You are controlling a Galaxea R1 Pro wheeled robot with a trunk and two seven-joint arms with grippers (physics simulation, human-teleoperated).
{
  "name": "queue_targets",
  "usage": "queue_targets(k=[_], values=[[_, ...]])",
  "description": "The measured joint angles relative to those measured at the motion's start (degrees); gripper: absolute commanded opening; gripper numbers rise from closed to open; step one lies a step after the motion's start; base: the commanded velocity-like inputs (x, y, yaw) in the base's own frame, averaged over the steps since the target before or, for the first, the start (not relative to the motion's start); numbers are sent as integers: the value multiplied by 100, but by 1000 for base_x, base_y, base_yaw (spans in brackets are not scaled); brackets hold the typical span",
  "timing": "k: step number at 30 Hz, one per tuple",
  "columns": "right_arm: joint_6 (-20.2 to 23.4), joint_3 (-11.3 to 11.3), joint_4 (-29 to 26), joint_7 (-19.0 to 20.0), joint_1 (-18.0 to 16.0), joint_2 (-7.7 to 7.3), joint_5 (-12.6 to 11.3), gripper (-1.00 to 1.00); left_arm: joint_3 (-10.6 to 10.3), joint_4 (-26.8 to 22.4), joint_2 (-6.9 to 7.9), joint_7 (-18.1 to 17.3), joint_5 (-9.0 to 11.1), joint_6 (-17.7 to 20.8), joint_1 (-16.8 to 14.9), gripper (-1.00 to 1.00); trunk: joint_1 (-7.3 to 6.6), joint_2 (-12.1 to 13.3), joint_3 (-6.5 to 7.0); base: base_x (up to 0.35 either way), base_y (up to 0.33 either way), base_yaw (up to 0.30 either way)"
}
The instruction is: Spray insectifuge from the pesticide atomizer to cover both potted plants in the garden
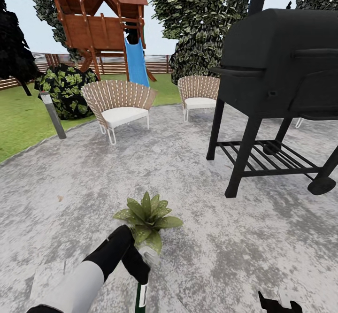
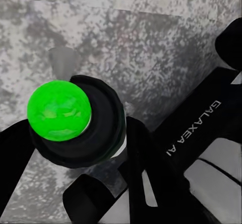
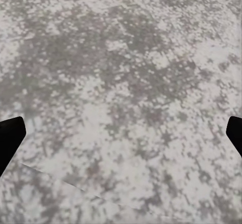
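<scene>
Spraying was in hand: the left gripper (image 1: 139, 275) had its jaws clenched on the pesticide atomizer (image 1: 141, 299), low beside one potted plant (image 1: 148, 219) on the patio (image 1: 197, 238). Right gripper (image 3: 121, 143) hung released. Next, aiming the nozzle over the leaves seemed needed.

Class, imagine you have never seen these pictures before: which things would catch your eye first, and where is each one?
The big black grill dominates the right of the head view, standing on the grey stone patio. Behind it on the left rises a wooden playhouse with a blue slide, two wicker chairs in front. Low in the foreground, the left gripper holds the pesticide atomizer beside a small potted plant.
</scene>
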Motion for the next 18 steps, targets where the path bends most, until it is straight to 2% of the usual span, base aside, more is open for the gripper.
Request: queue_targets(k=[5,6,8,14,18], values=[[0,2,0,0,0,0,0,100,91,8,-3,507,65,-59,201,-100,0,0,1,0,0,0],[0,2,0,0,0,5,0,100,94,50,-55,556,260,-474,213,-100,0,0,1,0,0,0],[0,2,0,0,0,7,0,100,93,57,-63,563,337,-574,214,-100,0,0,1,37,0,0],[1,2,-1,4,1,8,-1,100,94,63,-10,577,356,-605,221,-100,-1,0,1,72,0,-119],[1,3,0,9,0,49,-1,100,87,59,2,585,358,-611,257,-100,0,0,1,2,0,-15]])
